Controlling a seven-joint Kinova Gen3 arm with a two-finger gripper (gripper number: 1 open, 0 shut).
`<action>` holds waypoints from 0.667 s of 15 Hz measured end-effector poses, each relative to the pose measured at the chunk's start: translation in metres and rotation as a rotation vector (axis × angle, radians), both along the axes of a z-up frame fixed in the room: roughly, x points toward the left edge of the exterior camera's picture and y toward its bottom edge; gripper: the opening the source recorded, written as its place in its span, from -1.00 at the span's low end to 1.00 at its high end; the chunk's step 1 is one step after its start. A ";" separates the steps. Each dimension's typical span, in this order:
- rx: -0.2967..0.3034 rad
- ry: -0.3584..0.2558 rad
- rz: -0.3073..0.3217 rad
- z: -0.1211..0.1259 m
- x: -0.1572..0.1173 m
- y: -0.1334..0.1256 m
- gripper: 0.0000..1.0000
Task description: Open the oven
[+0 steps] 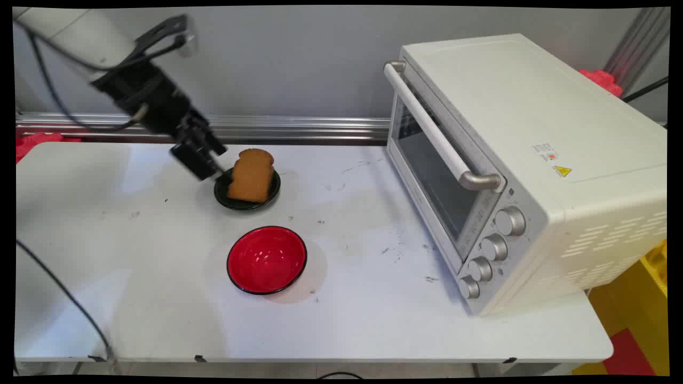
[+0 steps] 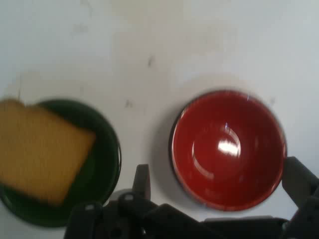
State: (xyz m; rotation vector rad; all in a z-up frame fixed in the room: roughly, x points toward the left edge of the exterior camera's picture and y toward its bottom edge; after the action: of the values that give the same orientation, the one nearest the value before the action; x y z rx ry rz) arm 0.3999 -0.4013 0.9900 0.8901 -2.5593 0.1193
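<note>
Closest to the near edge of the tabletop [image 1: 133,298], a red bowl [image 1: 267,260] is sitting about in the middle, with nothing in it. Just behind it, closer to the far edge, a slice of brown bread [image 1: 252,176] is lying on a small dark plate [image 1: 221,194], and its top is poking out past the rim.

My pincer [image 1: 205,162] is hanging just beside the left side of that plate, tilted down, and I am holding its two fingers [image 2: 142,179] wide apart with nothing between them.

I think the bread is light, soft and a bit crumbly. A hard squeeze could squash it. I think the thin sides are the best place to pinch it, softly.

On the right side of the tabletop, a big white oven [image 1: 533,149] is standing with its door shut.
</note>
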 end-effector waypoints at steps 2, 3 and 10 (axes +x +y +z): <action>-0.009 0.015 0.012 0.015 -0.023 -0.011 1.00; -0.014 0.020 0.017 0.021 -0.031 -0.015 1.00; -0.070 0.073 0.030 0.057 -0.084 -0.045 1.00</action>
State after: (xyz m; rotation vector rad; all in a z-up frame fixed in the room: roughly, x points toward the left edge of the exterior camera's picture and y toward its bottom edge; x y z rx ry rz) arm 0.3163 -0.4467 1.0468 0.8905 -2.4595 0.1814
